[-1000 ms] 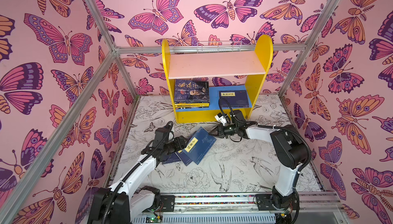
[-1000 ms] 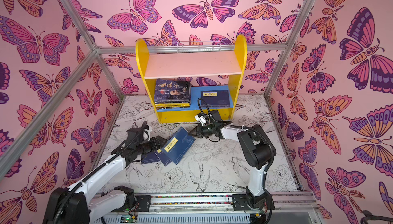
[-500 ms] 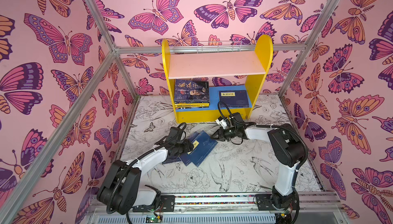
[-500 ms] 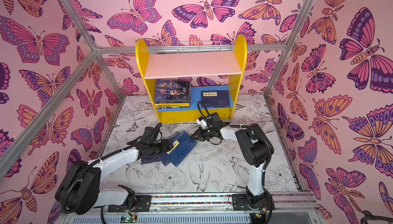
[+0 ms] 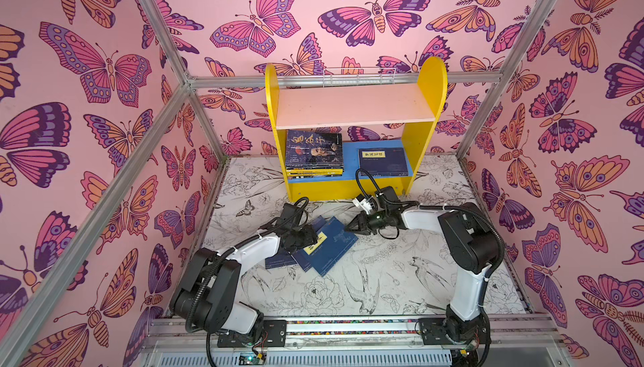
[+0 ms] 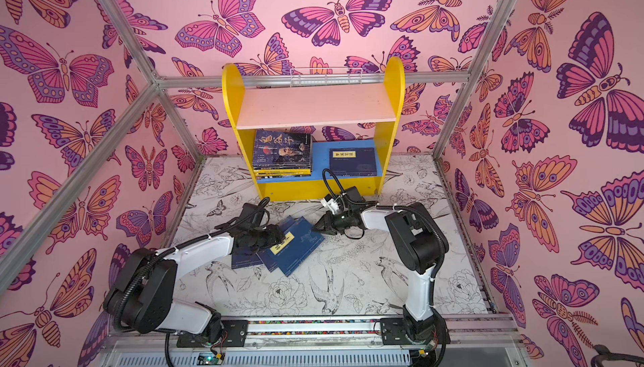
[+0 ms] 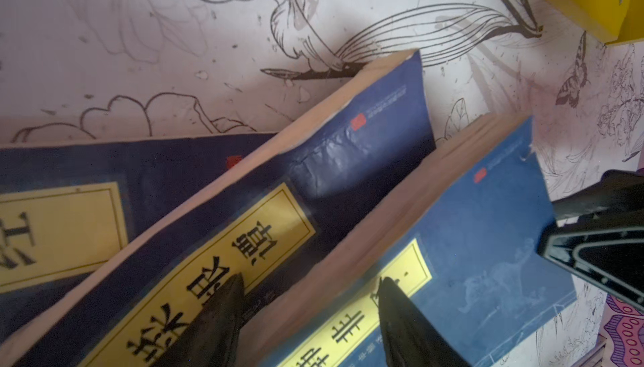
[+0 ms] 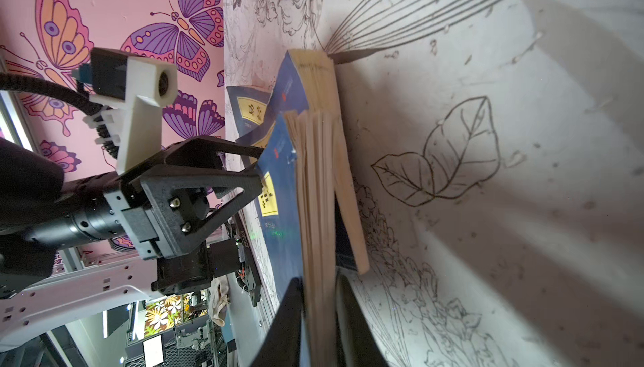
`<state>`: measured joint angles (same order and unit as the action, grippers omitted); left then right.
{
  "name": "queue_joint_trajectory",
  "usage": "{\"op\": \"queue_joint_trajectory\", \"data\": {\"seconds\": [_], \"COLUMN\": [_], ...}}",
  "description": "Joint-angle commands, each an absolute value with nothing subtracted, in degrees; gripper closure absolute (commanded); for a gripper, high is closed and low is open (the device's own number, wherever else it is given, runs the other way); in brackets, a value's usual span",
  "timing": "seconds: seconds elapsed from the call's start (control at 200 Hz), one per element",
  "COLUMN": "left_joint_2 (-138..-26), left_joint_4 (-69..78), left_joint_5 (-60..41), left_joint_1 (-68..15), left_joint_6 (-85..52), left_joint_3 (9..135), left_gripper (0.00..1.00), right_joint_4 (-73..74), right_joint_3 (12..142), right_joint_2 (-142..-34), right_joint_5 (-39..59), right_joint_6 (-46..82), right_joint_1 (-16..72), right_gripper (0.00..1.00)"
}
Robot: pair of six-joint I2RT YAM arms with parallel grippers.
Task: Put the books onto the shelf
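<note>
Books lie fanned on the floor between my grippers: my right gripper (image 8: 319,299) has its jaws set narrowly around the top book (image 5: 332,245) page edge, my left gripper (image 7: 310,299) spread over two covers. Beyond, the shelf (image 5: 423,131) holds a stack (image 5: 313,152).

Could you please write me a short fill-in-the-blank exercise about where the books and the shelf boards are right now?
1. The stack of books lies on the shelf's ____ board.
2. The pink board holds ____ books.
3. On the floor, ____ navy books overlap.
4. The lone navy book on the shelf lies ____ of the stack in both top views.

Missing words: blue; no; three; right
</note>
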<state>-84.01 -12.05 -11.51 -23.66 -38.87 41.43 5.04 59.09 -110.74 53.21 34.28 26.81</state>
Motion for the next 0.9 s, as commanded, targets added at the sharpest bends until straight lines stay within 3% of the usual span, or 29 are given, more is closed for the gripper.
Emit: {"op": "queue_joint_trajectory", "data": {"seconds": [0.0,0.185,0.325,0.456,0.741,0.896], "left_joint_2": [-85.3,-85.3,-85.3,-81.4,-62.3,-57.1], "left_joint_4": [-16.6,-16.1,-15.6,-15.2,-14.3,-12.2], "left_joint_5": [-10.9,-11.0,-11.0,-10.8,-20.8,-27.7], "left_joint_1": [-23.9,-23.9,-23.9,-23.4,-11.6,-9.7], "left_joint_6": [-39.1,-39.1,-39.1,-38.3,-39.9,-38.9], "left_joint_3": [40.1,40.1,40.2,39.8,37.8,37.3], "left_gripper": [0.36,0.36,0.36,0.33,0.17,0.07], "right_joint_4": [10.8,10.0,10.5,11.1,24.8,33.8], "right_joint_3": [57.9,58.6,58.9,58.6,55.6,55.3], "right_joint_2": [-110.6,-110.0,-109.4,-107.1,-99.7,-97.3], "right_joint_5": [57.0,57.5,57.7,57.8,59.4,60.0], "right_joint_6": [37.6,37.0,37.4,37.6,49.0,56.3], "right_joint_1": [27.1,28.2,28.4,27.9,22.5,22.1], "right_gripper": [0.84,0.82,0.96,1.00,1.00,1.00]}}
